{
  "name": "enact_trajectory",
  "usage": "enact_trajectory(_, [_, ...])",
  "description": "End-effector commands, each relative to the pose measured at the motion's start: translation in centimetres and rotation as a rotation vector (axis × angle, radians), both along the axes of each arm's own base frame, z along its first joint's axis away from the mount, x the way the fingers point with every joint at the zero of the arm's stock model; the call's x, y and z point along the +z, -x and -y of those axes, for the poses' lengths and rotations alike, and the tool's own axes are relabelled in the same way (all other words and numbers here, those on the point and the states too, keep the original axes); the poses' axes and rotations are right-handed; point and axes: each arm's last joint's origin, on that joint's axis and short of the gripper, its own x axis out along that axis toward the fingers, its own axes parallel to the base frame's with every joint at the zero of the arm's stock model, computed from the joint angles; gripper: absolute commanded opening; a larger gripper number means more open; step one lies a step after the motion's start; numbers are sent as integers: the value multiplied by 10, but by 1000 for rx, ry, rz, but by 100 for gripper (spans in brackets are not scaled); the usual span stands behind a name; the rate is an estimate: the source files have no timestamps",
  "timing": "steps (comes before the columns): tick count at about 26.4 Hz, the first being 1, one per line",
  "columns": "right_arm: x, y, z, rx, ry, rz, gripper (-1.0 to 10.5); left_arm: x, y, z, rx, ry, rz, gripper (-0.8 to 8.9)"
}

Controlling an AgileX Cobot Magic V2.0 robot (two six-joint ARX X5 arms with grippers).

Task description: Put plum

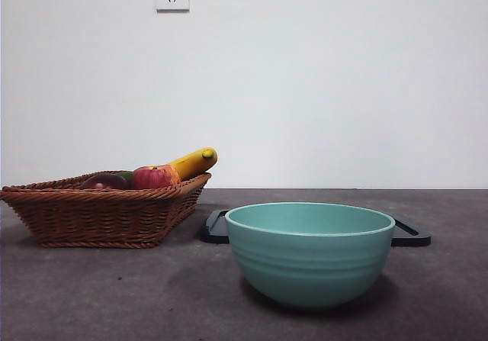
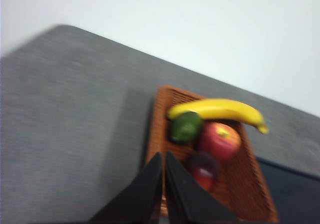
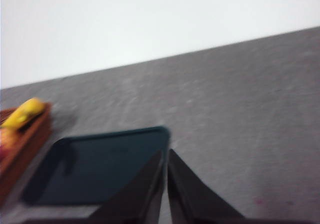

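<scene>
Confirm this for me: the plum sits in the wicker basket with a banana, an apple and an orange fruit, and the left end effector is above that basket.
One detail is wrong: the fourth fruit is green, not orange. The left wrist view shows the plum in the wicker basket with the banana, apple and green fruit, the left end effector above that basket.
</scene>
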Motion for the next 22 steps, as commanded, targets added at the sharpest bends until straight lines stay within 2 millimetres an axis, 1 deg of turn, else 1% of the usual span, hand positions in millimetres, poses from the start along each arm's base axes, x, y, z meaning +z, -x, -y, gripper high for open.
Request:
enact_trajectory(1, [22, -7, -1, 76, 16, -48, 7, 19, -7, 2, -94, -25, -37, 8])
enact_trajectory(7, [56, -27, -4, 235, 29, -181, 7, 43, -26, 6, -294, -37, -166, 8])
enact_trajectory(10, [69, -38, -8, 310, 40, -237, 7, 55, -36, 9, -377, -46, -222, 8])
enact_trajectory(15, [84, -51, -17, 409, 64, -318, 7, 74, -48, 15, -473, -88, -294, 8])
enact_trajectory(16, [87, -55, -21, 445, 77, -350, 7, 81, -50, 17, -502, -103, -313, 8])
enact_trajectory(19, [93, -59, -31, 542, 116, -420, 7, 96, -54, 24, -592, -136, -358, 8])
enact_trajectory(22, [96, -61, -42, 634, 157, -466, 7, 102, -57, 33, -710, -134, -388, 8])
